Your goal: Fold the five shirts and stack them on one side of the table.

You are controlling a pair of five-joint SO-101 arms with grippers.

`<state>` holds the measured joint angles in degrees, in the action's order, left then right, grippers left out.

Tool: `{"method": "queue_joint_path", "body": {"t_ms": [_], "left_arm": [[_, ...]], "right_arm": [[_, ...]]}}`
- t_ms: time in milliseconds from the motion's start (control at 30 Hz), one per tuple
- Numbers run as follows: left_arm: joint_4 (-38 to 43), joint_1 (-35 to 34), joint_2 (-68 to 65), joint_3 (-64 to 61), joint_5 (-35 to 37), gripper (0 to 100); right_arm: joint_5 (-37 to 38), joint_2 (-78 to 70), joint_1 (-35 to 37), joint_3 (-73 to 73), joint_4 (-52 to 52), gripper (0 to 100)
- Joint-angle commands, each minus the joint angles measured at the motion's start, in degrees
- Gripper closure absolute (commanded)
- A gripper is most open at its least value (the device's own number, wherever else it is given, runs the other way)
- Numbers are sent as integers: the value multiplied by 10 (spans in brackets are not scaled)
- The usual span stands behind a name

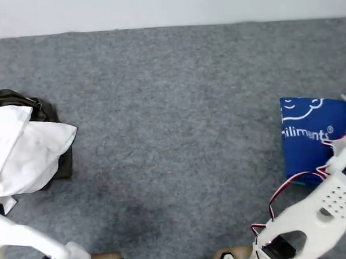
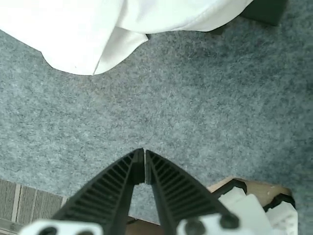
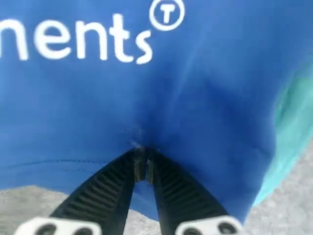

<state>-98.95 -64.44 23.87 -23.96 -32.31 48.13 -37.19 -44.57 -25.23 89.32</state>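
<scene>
Blue shirt (image 1: 309,134): folded into a neat rectangle with white print, sitting at the right edge of the table (image 1: 178,123).
Right gripper (image 3: 142,164): from its wrist cam I see the ridged black fingers closed on a small pucker of the blue shirt's smooth fabric, near its hem.
Teal cloth (image 3: 288,127): the right wrist cam gives me a clear teal edge sticking out from under the blue shirt; the high cam has just a sliver of it.
White shirt (image 1: 23,152): loose, rumpled heap at the table's left edge.
Dark olive shirt (image 1: 41,110): lying under the white shirt, also at the table's left edge.
Left gripper (image 2: 145,166): fingers pressed together, tips touching, over bare table near the white shirt's hem.
Table surface: fuzzy grey felt-like carpet.
Right arm (image 1: 322,206): white plastic with red, black and white wires looping off it, at the table's right near corner.
</scene>
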Motion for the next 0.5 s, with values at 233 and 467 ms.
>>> {"method": "queue_joint_path", "body": {"t_ms": [233,467], "left_arm": [[-2,0,25,-15,-4,985],[-3,1,39,-14,-4,985]], "right_arm": [[16,131,37,-33,86,990],[13,206,72,-30,135,990]]}}
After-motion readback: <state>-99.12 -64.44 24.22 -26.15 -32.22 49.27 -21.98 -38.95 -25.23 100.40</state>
